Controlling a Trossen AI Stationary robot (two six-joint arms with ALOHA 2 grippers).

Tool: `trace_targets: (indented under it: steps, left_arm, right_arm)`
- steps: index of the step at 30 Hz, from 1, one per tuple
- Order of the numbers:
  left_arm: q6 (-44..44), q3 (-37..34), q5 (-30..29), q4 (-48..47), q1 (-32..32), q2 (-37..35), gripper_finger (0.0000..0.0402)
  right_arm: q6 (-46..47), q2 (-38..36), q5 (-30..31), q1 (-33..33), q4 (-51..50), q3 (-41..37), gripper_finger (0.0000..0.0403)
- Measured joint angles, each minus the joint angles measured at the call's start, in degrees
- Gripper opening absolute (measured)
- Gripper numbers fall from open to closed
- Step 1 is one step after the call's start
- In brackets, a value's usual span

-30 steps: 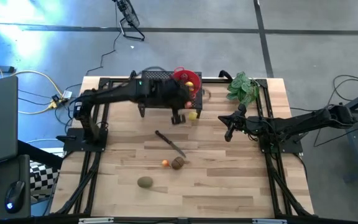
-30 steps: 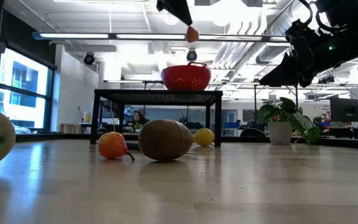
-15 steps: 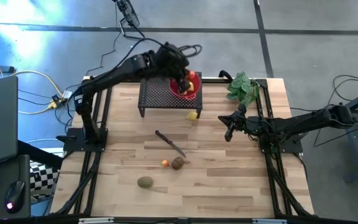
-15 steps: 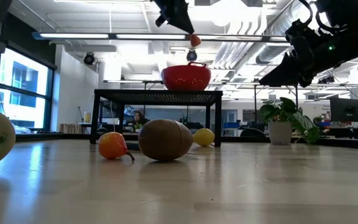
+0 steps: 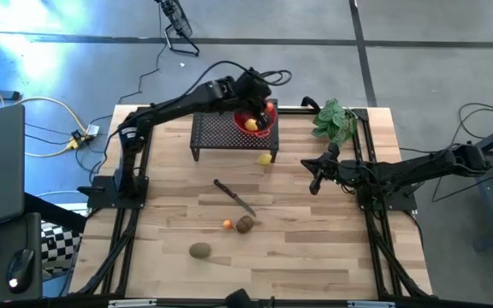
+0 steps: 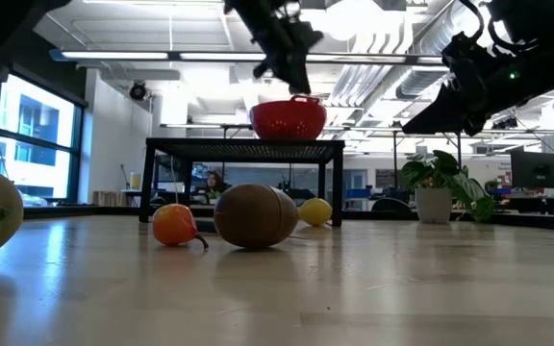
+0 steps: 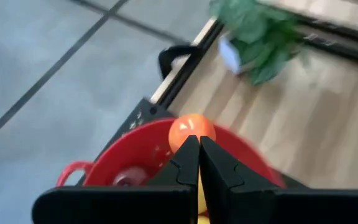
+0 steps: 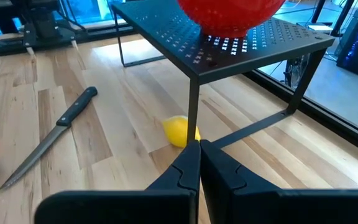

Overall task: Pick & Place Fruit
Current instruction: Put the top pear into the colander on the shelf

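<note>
The left arm stretched toward the upper middle of the high view, its gripper (image 5: 256, 109) closed, while the right arm waited at centre right, its gripper (image 5: 316, 181) closed too.

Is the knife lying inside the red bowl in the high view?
No. The knife lies on the bare wooden table, well clear of the red bowl, which sits on the black rack.
</note>
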Motion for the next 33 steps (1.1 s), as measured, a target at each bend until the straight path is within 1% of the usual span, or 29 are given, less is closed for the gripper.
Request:
trace_targets:
  steps: [7,19,27,30,33]
  left_arm:
    - [-1.2,0.0,-3.7,-0.9,0.0,2.3,0.0000]
    - [-1.6,0.0,-5.0,-4.7,0.0,2.4,0.0000]
    - [-1.6,0.0,-5.0,-4.9,0.0,2.4,0.0000]
    - [-1.6,0.0,-5.0,-4.8,0.0,2.4,0.0007]
    - [-1.6,0.0,-5.0,-4.8,0.0,2.4,0.0027]
  right_arm:
    - [0.0,0.0,0.0,0.0,-0.5,0.0,0.0003]
    - [-0.4,0.0,0.0,0.0,-0.4,0.0,0.0003]
    - [-0.4,0.0,0.1,0.0,-0.4,0.0,0.0003]
    - [-0.4,0.0,0.1,0.0,-0.4,0.0,0.0003]
    - [-0.4,0.0,0.1,0.0,-0.4,0.0,0.0003]
